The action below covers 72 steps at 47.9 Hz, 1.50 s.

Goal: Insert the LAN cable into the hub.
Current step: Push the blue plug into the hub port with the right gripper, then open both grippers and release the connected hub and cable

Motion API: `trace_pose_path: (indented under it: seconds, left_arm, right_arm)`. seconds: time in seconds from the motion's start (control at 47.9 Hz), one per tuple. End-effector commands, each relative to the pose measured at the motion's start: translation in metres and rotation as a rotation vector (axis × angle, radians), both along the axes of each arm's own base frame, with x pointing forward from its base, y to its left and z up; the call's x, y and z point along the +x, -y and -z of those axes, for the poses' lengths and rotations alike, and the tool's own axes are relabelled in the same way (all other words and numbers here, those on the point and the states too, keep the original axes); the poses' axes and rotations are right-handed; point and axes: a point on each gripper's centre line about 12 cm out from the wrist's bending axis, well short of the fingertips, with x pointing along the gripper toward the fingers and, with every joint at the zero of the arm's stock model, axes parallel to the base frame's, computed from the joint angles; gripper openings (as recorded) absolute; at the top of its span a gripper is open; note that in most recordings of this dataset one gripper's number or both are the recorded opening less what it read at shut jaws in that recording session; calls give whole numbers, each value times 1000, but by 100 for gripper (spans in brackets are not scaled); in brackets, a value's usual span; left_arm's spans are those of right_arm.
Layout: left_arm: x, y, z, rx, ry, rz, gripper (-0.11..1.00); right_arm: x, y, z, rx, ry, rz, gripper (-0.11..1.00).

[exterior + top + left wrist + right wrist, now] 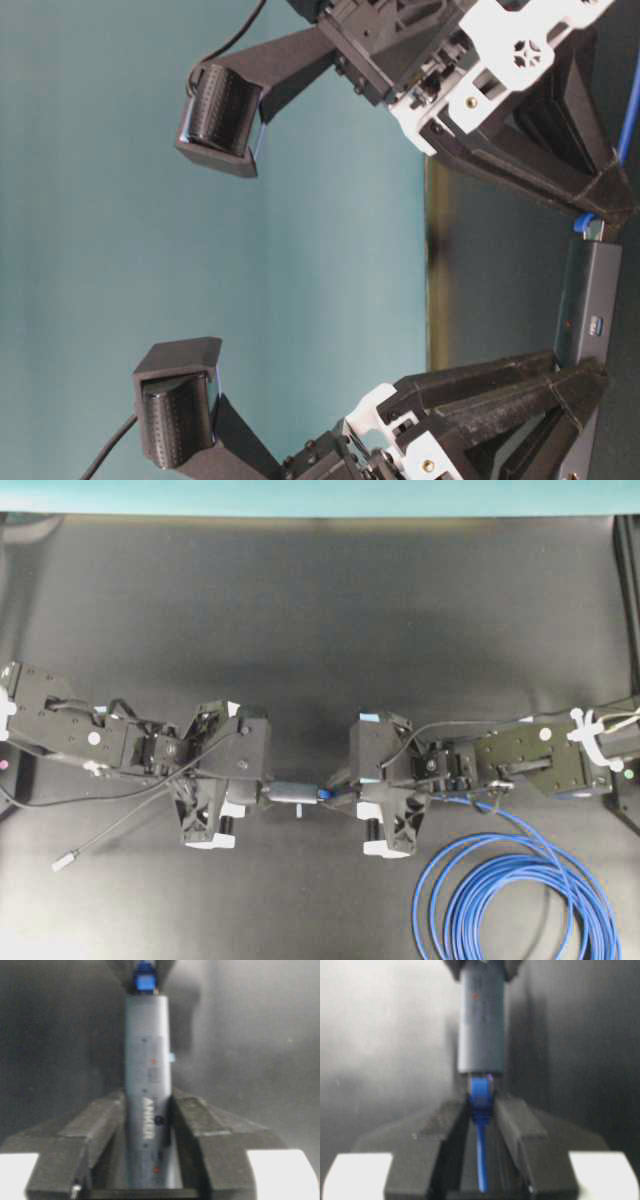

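Seen from overhead, the two arms meet at the middle of the dark table [320,610], the left gripper [262,792] reaching in from nine o'clock and the right gripper [345,790] from three o'clock. Between them the hub [292,792] hangs level, its length running nine to three. The left wrist view shows the left jaws clamped narrow on the hub's [148,1085] near half, one finger flat against each long side, with a white brand name printed along its top face. At the hub's far end, toward twelve o'clock in that view, the blue plug of the LAN cable [145,981] sits against the end face. The right wrist view shows the right jaws pinched close on the plug and the first stretch of cable [481,1105], the plug's tip touching the hub's [481,1025] end; how deep it sits cannot be told. The rest of the cable lies coiled on the table [515,895] at about four o'clock, and a thin grey cord [110,835] trails toward eight o'clock.
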Motion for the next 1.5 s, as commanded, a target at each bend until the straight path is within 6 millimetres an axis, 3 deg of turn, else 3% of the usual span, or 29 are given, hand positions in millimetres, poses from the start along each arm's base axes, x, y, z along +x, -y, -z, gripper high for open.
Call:
trace_pose_path:
  seconds: [0.0, 0.855, 0.897, 1.043, 1.127, 1.168, 1.356, 1.419, 1.481]
  left_arm:
    - [13, 0, -20, -2, 72, 0, 28]
    - [-3, 11, 0, -11, -64, 16, 28]
    - [-4, 11, 0, -19, -68, 9, 28]
    - [-10, 8, 7, -50, -101, -25, 29]
    - [-15, 7, 12, -61, -125, -37, 29]
    - [-16, 7, 12, -66, -125, -41, 34]
    - [-17, 8, 12, -67, -125, -40, 83]
    - [-17, 8, 12, -67, -124, -40, 89]
    - [-18, 8, 12, -64, -125, -38, 88]
  right_arm:
    - [17, 1, -22, -1, 82, 0, 13]
    - [-1, 0, 0, -2, -40, -1, 14]
    - [-1, 1, 1, 1, -42, 3, 18]
    - [-5, 3, 3, 18, -62, 25, 61]
    - [-7, 4, 4, 32, -70, 36, 80]
    - [-9, 4, 5, 38, -74, 42, 84]
    - [-19, 6, 3, 68, -60, 66, 83]
    - [-23, 6, 1, 75, -50, 71, 83]
    - [-27, 7, -1, 82, -40, 76, 83]
